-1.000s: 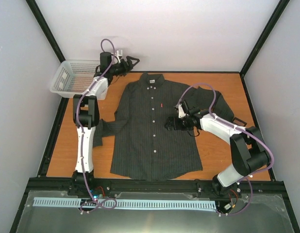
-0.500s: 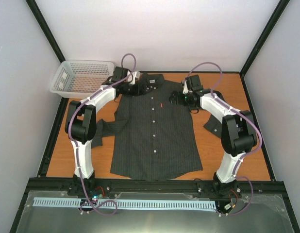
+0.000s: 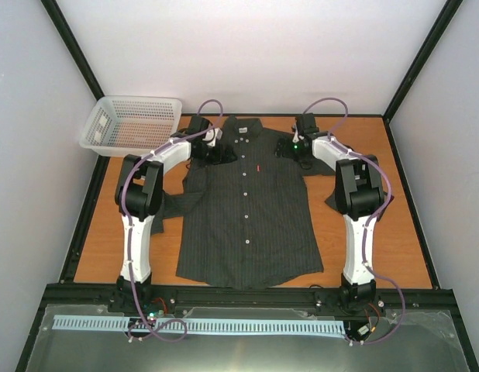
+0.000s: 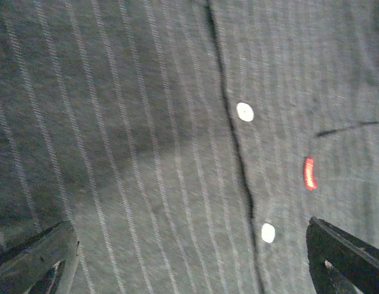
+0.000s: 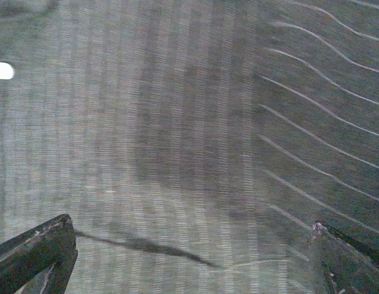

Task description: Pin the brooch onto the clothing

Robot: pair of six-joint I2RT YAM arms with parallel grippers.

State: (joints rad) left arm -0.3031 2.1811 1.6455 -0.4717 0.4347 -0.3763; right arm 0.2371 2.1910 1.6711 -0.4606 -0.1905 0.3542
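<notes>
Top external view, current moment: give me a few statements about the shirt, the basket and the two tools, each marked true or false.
1. The shirt lies spread out, button side up. True.
2. The left tool and the right tool both stand open. True.
3. The left tool is over the basket. False: it is over the shirt near the collar; the basket stands apart at the far left corner.
4. The right tool holds a brooch. False: nothing is between its fingers, and no brooch shows.
5. The red tag lies on the right arm's side of the button row. True.
</notes>
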